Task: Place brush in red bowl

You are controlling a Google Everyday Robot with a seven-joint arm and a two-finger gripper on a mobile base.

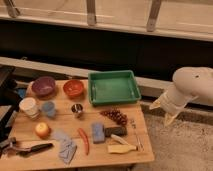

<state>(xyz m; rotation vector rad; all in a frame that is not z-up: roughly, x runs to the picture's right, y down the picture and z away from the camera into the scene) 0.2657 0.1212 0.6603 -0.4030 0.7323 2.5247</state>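
The brush (32, 148) lies flat at the table's (142, 150) near left corner, black handle pointing right, pale head at the left edge. The red bowl (73, 88) sits at the far side, between a purple bowl (43, 85) and a green tray (114, 86), well apart from the brush. The gripper (162, 113) hangs off the table's right side, fingers spread, holding nothing.

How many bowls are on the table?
2. The purple bowl is at the table's back left, the red bowl just right of it. The tool hangs beyond the table's right edge.
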